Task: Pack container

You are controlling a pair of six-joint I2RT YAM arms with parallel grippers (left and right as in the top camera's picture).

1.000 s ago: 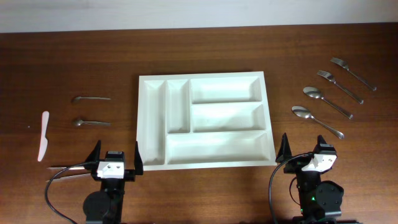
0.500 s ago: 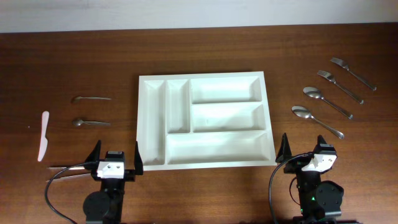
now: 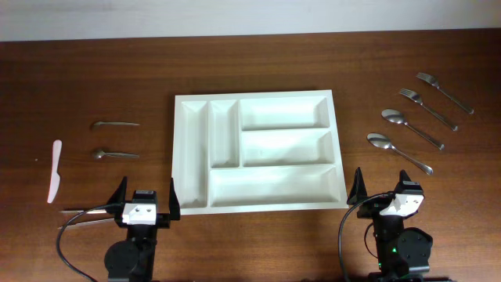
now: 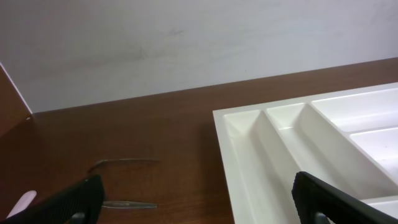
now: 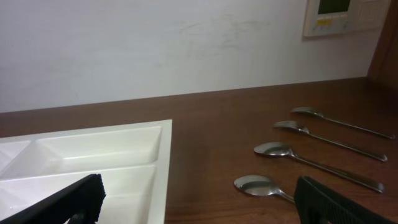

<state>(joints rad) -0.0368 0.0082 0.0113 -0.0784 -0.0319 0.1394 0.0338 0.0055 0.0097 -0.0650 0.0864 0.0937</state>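
The container (image 3: 254, 95), a large white tray with five compartments, lies mid-table with nothing in it. The left gripper (image 3: 147, 185) stands open at the table's front edge, just off the tray's front left corner. The right gripper (image 3: 382, 186) stands open off the front right corner. Neither holds anything. In the left wrist view the container's (image 4: 225, 162) narrow compartments lie ahead on the right, between the open gripper's (image 4: 199, 211) fingers. In the right wrist view the container (image 5: 163, 174) sits to the left of the open gripper (image 5: 199, 205).
Left of the tray lie two small spoons (image 3: 115, 124) (image 3: 115, 154), a white plastic knife (image 3: 55, 170) and two thin utensils by the left gripper. To the right lie two spoons (image 3: 399, 153) (image 3: 411, 128) and two forks (image 3: 427, 108) (image 3: 444, 92).
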